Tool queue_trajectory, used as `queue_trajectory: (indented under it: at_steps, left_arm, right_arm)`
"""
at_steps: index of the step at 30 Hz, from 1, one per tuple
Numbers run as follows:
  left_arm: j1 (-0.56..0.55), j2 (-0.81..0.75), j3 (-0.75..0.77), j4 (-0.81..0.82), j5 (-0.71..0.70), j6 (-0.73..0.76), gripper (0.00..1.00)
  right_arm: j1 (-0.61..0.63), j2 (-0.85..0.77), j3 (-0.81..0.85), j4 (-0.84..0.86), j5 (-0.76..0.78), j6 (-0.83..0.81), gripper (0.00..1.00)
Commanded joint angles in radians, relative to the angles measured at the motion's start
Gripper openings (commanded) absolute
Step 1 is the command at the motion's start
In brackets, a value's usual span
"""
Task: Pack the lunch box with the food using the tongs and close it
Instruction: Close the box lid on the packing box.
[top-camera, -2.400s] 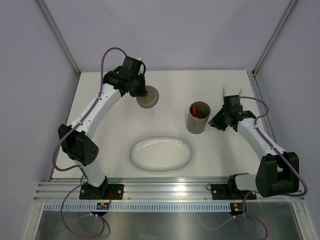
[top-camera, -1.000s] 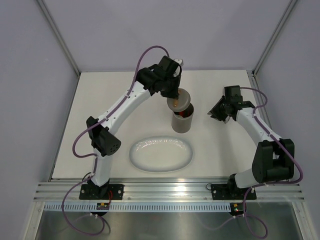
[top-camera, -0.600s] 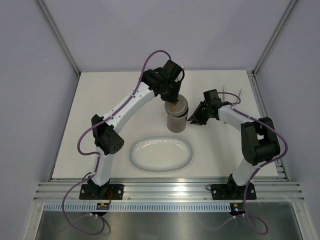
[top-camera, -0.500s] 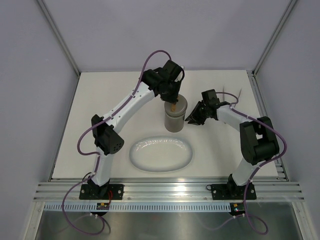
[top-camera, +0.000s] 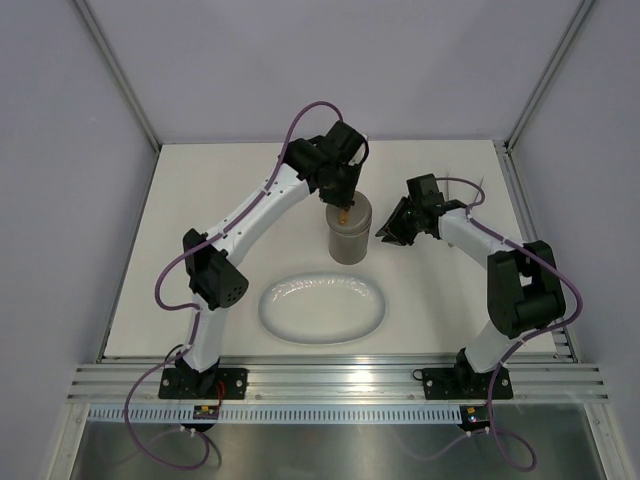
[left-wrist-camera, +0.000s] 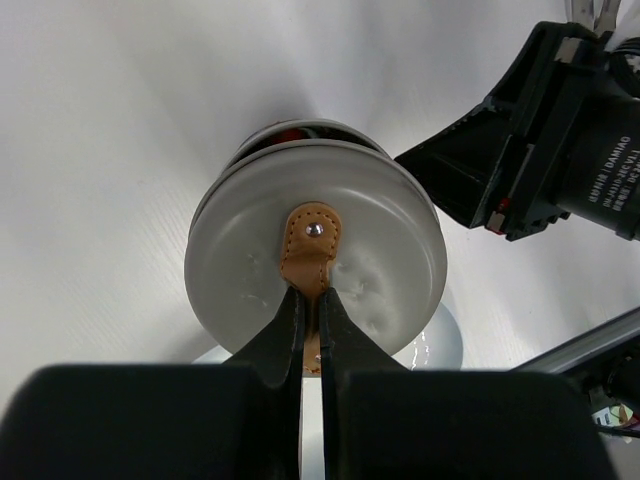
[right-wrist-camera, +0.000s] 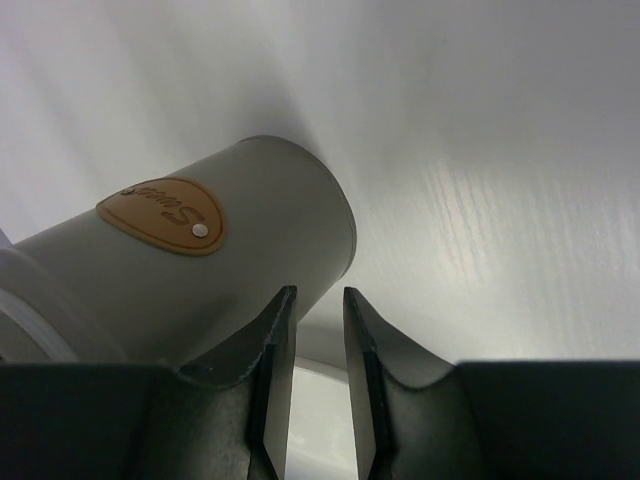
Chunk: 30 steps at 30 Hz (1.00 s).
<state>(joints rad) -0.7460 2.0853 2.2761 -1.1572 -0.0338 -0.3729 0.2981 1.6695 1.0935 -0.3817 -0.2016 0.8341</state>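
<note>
Now, starting at the left of the top view, the left arm reaches to the centre, where the left gripper is pinched shut on the tan handle of the lid. The lid is level over the box, which stands upright just above the plate. In the left wrist view a strip of the box's rim and a bit of red food show past the lid's upper edge. I judge from this that the lid is not yet seated and sits slightly off the mouth.

The box's long axis is vertical, directly under the left gripper, so the closing move is a small shift and then straight down. To the right, the right gripper is just beside the box wall. Its jaws are a narrow gap apart, with nothing between them. In its own view the box and its tan label lie to the upper left of the fingers. I cannot tell whether they touch it.
</note>
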Motion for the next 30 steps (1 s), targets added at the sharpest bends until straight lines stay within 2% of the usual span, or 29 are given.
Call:
queue_trajectory:
  at_steps: [1, 22, 25, 30]
  left_arm:
    - [-0.001, 0.015, 0.037, 0.016, 0.002, 0.012, 0.0]
    - [-0.001, 0.078, 0.034, 0.05, -0.005, -0.014, 0.0]
    - [-0.001, 0.084, 0.034, 0.054, -0.006, -0.017, 0.08]
    - [-0.001, 0.093, 0.036, 0.059, -0.006, -0.02, 0.34]
  right_arm:
    - [-0.002, -0.073, 0.0, -0.028, 0.057, -0.021, 0.33]
    - [-0.002, -0.14, -0.052, -0.034, 0.057, -0.033, 0.34]
    - [-0.004, -0.148, -0.049, -0.036, 0.059, -0.038, 0.34]
    - [-0.002, -0.16, -0.052, -0.039, 0.059, -0.041, 0.34]
